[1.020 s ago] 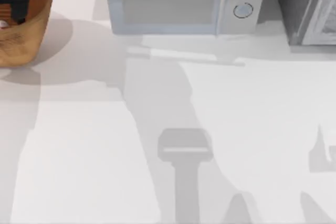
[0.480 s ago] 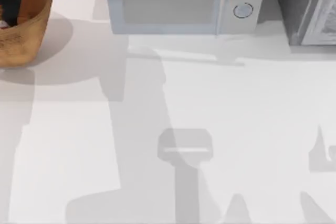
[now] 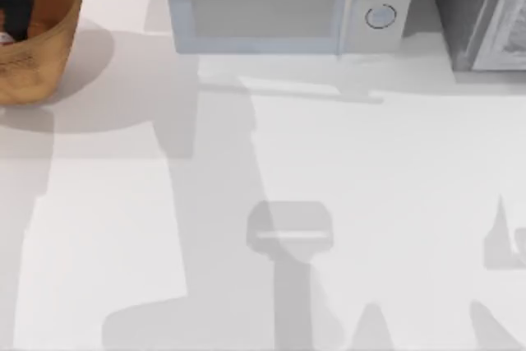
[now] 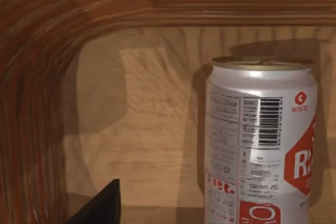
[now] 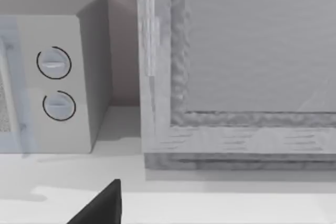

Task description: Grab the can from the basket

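Lying cylindrical can (image 4: 261, 145), ribbed basket (image 4: 31, 103).

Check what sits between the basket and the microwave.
Top view: nothing but bare, shadowed table lies between the basket and the microwave.

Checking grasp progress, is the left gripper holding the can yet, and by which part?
Not yet. The left gripper is down inside the basket next to the can, but no finger contact shows.
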`<action>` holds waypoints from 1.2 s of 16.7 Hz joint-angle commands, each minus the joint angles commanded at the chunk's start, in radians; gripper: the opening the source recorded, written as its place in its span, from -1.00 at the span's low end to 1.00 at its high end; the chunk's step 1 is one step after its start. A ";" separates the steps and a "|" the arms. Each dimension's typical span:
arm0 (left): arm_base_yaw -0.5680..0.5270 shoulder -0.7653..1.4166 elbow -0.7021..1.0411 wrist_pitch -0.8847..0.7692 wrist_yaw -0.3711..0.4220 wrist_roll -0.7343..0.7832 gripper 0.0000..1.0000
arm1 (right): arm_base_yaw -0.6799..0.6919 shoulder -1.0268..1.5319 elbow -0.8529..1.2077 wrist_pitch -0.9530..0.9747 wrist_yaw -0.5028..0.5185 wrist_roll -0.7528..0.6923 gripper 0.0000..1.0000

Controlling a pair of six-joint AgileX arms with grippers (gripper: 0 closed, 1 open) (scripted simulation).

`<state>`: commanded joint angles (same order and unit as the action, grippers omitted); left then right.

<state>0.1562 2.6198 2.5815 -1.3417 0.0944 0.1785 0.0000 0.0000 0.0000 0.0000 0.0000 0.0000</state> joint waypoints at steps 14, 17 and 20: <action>-0.005 0.040 -0.136 0.177 0.000 -0.005 0.40 | 0.000 0.000 0.000 0.000 0.000 0.000 1.00; -0.005 0.040 -0.136 0.177 0.000 -0.005 -0.06 | 0.000 0.000 0.000 0.000 0.000 0.000 1.00; -0.005 0.040 -0.136 0.177 0.000 -0.005 -0.51 | 0.000 0.000 0.000 0.000 0.000 0.000 1.00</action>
<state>0.1513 2.6593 2.4455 -1.1647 0.0940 0.1736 0.0000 0.0000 0.0000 0.0000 0.0000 0.0000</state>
